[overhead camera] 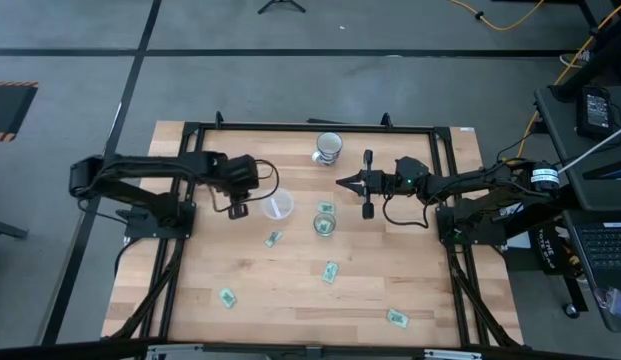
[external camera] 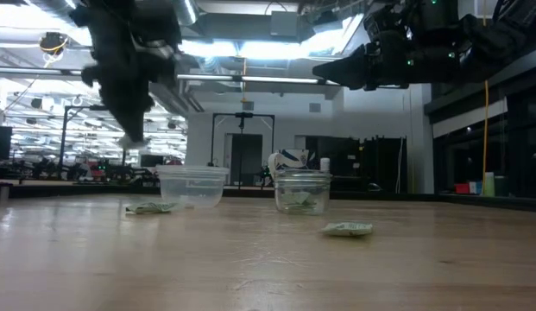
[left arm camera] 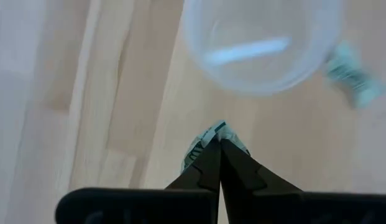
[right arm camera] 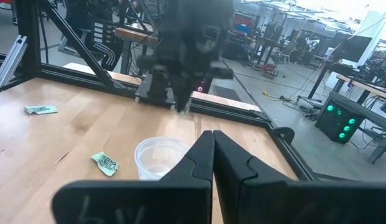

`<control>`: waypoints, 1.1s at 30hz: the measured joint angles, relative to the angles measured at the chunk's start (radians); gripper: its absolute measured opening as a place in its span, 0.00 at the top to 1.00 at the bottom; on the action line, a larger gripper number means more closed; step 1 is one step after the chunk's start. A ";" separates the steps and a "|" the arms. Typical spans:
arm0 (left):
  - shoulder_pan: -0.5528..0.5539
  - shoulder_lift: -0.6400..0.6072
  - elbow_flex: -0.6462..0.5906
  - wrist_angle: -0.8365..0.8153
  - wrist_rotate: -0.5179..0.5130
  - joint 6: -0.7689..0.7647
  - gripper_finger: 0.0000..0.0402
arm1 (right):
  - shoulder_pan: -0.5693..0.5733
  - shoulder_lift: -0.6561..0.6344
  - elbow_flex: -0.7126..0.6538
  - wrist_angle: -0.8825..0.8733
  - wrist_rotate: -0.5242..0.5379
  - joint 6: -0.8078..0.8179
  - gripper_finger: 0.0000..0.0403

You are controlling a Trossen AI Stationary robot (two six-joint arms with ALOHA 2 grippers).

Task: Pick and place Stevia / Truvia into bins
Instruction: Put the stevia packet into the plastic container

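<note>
I carry a packet to the wide cup.

From above, my left end effector [overhead camera: 258, 190] hangs just left of the wide cup [overhead camera: 279, 206]; my right end effector [overhead camera: 342, 181] waits clenched, holding nothing. From counter height, the glass cup [external camera: 301, 192] already holds packets. My left wrist view shows my fingers pinched on a green packet [left arm camera: 212, 140], beside the cup's mouth. Next, I think I move over it and let go. From above, my arm hides the packet.
</note>
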 joint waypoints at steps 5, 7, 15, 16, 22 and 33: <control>-0.082 -0.091 0.002 0.106 0.000 0.012 0.99 | 0.000 0.000 0.000 -0.014 0.000 0.000 0.98; -0.108 -0.115 0.002 0.162 0.001 0.040 1.00 | 0.000 0.000 0.000 -0.022 0.000 0.000 0.98; -0.163 -0.143 0.003 0.336 0.012 0.119 1.00 | 0.000 0.000 0.000 -0.019 0.000 -0.003 0.98; -0.166 -0.143 0.003 0.345 0.012 0.120 0.99 | 0.000 0.000 0.000 -0.020 0.000 -0.003 0.98; -0.166 -0.143 0.003 0.356 0.010 0.111 1.00 | 0.000 0.000 0.000 -0.059 0.000 -0.003 0.98; -0.166 -0.030 0.004 0.441 0.012 0.127 0.99 | 0.000 0.000 0.000 -0.063 0.000 0.034 0.98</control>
